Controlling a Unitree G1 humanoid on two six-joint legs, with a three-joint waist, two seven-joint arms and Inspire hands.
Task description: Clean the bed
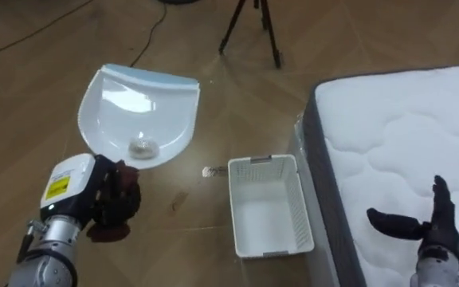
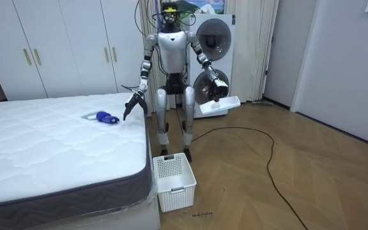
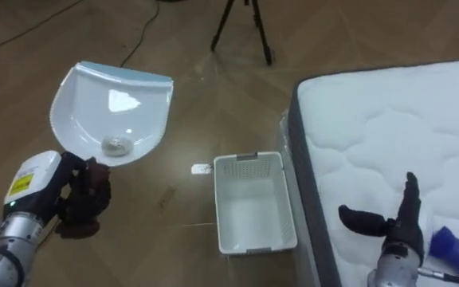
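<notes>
Scene: robot standing on the wooden floor at the side of a bed, seen facing the room view.

1. Bed (image 1: 389, 119), one; bare white quilted mattress with a grey edge.
2. Brush (image 3: 457, 243), one; blue, lying on the mattress near the edge, just beside the right hand.
3. Dustpan (image 1: 138, 108), one; white with a pale blue rim, held level above the floor, well apart from the bed.
4. Scrap (image 1: 143, 147), one; small, grey, crumpled, lying in the dustpan.
5. Basket (image 1: 262, 160), one; white, perforated walls, standing on the floor just beside the bed.
6. Slip (image 1: 209, 171), one; small and white, on the floor beside the basket; writing unreadable.
7. Tripod (image 1: 249, 28), one; dark, on the floor beyond.
8. Laundry machines (image 2: 213, 38), two, stacked, behind the robot.

Left hand (image 1: 114, 195): fingers clamped on the dustpan's near end; a yellow label on the wrist, unreadable.
Right hand (image 1: 433, 223): fingers straight and apart, over the mattress.
</notes>
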